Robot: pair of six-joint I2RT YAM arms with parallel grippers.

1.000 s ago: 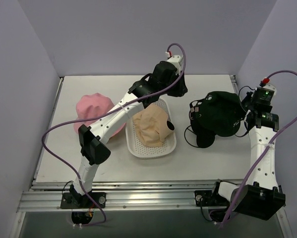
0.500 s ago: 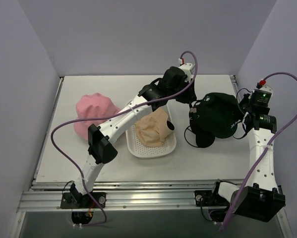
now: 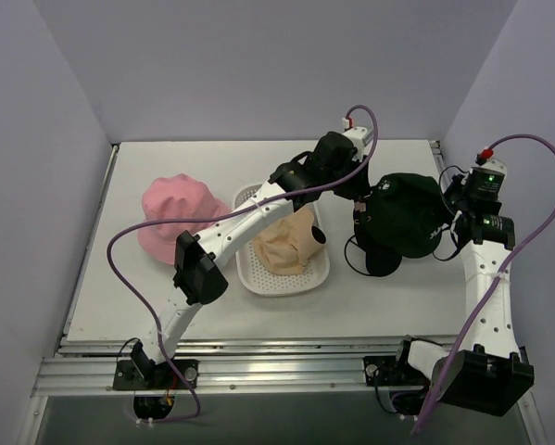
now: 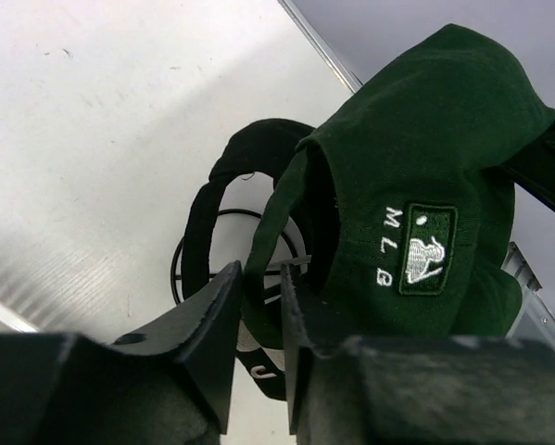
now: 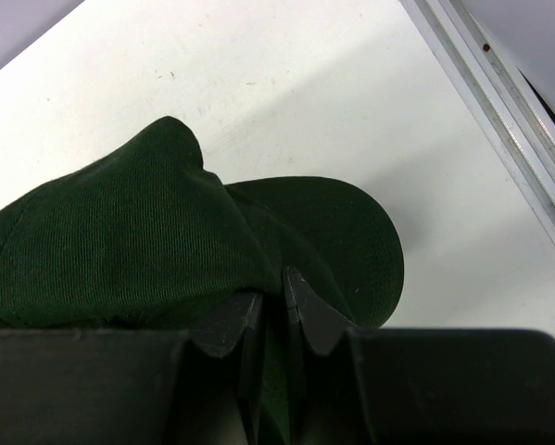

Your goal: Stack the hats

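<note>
The dark green hat is held off the table at the right, its dark brim hanging below. My right gripper is shut on the green hat's right side; in the right wrist view its jaws pinch the green fabric. My left gripper is at the hat's left edge; in the left wrist view its jaws stand close together on the green rim, with the hat's own dark band below. The beige hat lies in the white tray. The pink hat lies at the left.
The white perforated tray stands mid-table under my left arm. A thin wire loop is beside the green hat's dark brim and shows in the left wrist view. A metal rail runs along the table's right edge.
My left arm has swung right from above the tray to the green hat's left edge, and its jaws are now closing on the rim. My right gripper has kept its hold on the hat.
</note>
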